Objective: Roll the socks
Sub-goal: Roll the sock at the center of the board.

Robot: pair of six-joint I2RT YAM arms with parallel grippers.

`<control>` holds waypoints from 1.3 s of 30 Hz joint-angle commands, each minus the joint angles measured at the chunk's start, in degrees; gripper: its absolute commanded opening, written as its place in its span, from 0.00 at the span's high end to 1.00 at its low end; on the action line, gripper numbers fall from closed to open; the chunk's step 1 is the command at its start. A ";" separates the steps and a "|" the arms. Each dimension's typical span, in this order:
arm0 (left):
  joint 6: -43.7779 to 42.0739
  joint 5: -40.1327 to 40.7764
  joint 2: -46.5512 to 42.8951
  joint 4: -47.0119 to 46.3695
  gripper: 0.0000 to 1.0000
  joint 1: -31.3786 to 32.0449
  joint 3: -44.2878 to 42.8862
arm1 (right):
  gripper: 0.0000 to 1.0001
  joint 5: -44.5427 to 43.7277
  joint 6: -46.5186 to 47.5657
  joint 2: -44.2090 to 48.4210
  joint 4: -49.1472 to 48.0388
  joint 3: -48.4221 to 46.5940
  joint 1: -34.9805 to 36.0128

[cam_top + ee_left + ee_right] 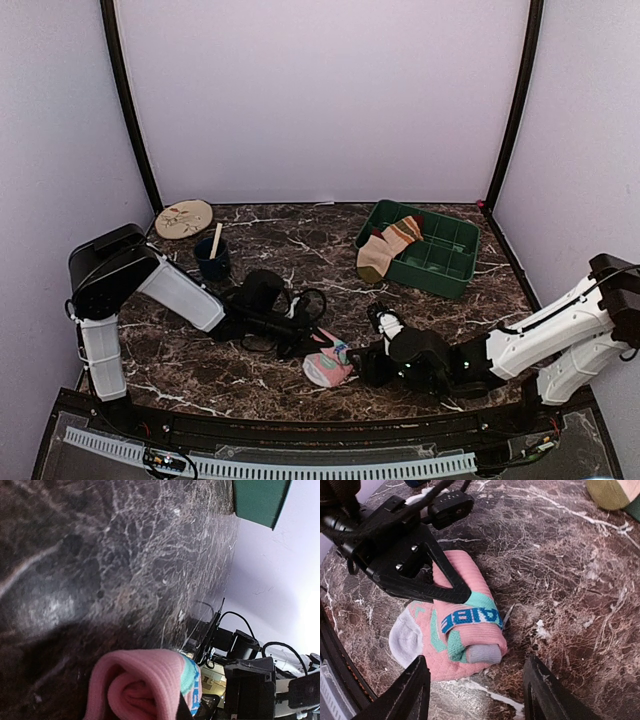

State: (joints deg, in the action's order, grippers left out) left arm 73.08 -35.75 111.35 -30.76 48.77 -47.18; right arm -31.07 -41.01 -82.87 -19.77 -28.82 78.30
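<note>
Jaws of the left gripper (316, 346) are pinching the rolled pink sock (328, 364), one black finger pressing across the top of the roll. The sock is lying on the table (300, 250) near the front edge, at 4 o'clock from that gripper's wrist. At 3 o'clock from the sock, the right gripper (477, 670) is hovering with its fingers spread wide, grasping nothing, the roll sitting just ahead of them. The tan sock (388, 246) is draping over the tray's (440, 276) left rim at 1 o'clock, well apart from both grippers.
</note>
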 commanded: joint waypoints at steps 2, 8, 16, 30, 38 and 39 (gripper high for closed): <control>-3.54 6.60 2.68 -3.80 1.00 0.72 2.87 | 0.41 10.39 -7.60 -0.58 -6.84 1.40 -5.08; -4.43 8.89 2.80 -6.03 1.00 1.91 4.02 | 0.41 16.38 -11.86 -2.46 -12.63 2.75 -9.60; -5.97 10.57 3.26 -8.60 1.00 3.18 5.20 | 0.41 21.68 -15.25 -8.08 -17.43 3.00 -12.00; -7.56 13.87 4.17 -10.21 1.00 6.51 5.46 | 0.43 25.78 -20.51 -14.69 -24.07 4.34 -13.88; -7.06 14.27 4.25 -9.66 0.98 7.30 5.43 | 0.70 26.38 -19.92 -16.00 -22.45 3.09 -13.88; -6.76 14.10 4.04 -9.68 0.97 7.30 5.55 | 0.74 26.36 -19.55 -15.96 -21.88 3.01 -13.83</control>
State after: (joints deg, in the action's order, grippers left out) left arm 67.09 -22.76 113.40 -46.28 54.98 -43.03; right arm -5.93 -60.88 -97.69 -42.02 -25.21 64.69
